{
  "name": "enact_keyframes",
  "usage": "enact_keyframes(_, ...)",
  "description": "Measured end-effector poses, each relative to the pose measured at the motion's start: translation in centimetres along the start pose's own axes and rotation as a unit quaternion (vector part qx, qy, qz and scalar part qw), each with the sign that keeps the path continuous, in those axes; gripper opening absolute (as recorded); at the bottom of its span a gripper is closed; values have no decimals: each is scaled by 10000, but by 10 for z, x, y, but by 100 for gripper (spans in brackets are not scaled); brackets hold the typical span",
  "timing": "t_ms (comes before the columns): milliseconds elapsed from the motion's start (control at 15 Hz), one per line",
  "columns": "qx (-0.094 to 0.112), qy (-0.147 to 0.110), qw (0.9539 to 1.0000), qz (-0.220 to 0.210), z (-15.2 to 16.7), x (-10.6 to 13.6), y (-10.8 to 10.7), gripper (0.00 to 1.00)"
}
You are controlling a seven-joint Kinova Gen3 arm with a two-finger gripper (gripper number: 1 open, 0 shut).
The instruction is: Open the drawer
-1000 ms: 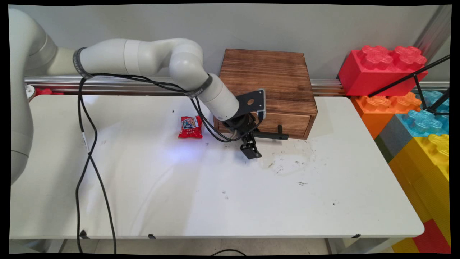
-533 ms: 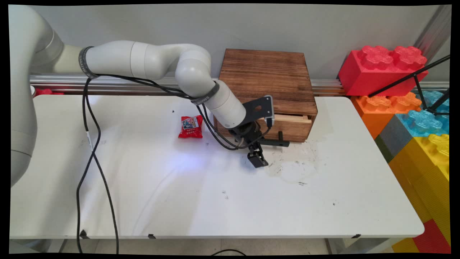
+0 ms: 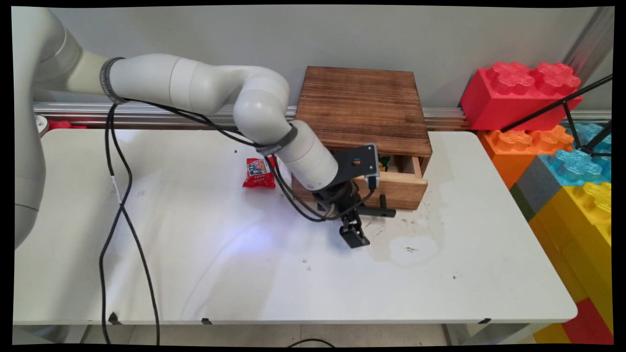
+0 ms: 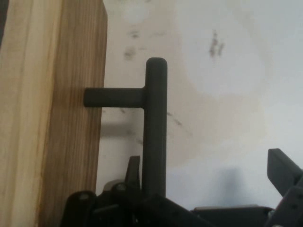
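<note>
- Gripper (image 3: pixel 359 226) at black bar handle (image 4: pixel 155 127); fingers spread, one either side, not clamped.
- Drawer (image 3: pixel 398 188) of wooden box (image 3: pixel 362 105) further out than 0.5 s ago; contents now partly visible.
- Red snack packet (image 3: pixel 258 172) well left of gripper, unmoved.

So it's a white table (image 3: pixel 244 274), rounded corners, pretty scuffed up with dark specks and smudges, mostly around the middle and toward 3 o'clock of centre. There's a pale, stain-like patch (image 3: pixel 411 244) just past centre on the 3 o'clock side. Sitting on it at 12 o'clock, up against the back edge, is a dark wooden drawer box (image 3: pixel 364 105) with its drawer (image 3: pixel 398 188) pulled partway out toward 6 o'clock. Over at about 10 o'clock from centre, just beside the box, lies a small red snack packet (image 3: pixel 258 173), flat on the table.
</note>
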Motion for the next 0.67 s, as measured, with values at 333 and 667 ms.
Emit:
enact_keyframes(333, -141, -20, 9999, 58, -7, -4, 26, 100)
enact_keyframes(667, -310, 0, 9994, 178, -17, -10, 53, 100)
